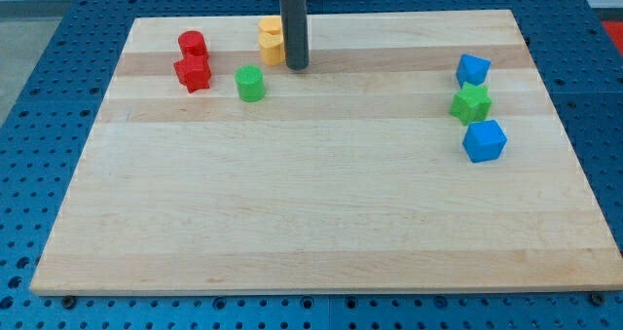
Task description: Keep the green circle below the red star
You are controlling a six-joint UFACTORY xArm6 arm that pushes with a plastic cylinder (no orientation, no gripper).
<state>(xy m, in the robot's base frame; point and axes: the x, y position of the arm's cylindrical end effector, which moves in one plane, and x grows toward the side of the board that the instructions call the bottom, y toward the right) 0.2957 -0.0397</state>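
Note:
The green circle lies in the upper left part of the wooden board. The red star lies to its left and slightly higher, apart from it. A red circle-like block sits just above the star. My tip rests on the board to the right of and a little above the green circle, apart from it, beside two stacked-looking yellow blocks on the tip's left.
At the view's right stand a blue block, a green star below it, and a blue cube lowest. Blue perforated table surrounds the board.

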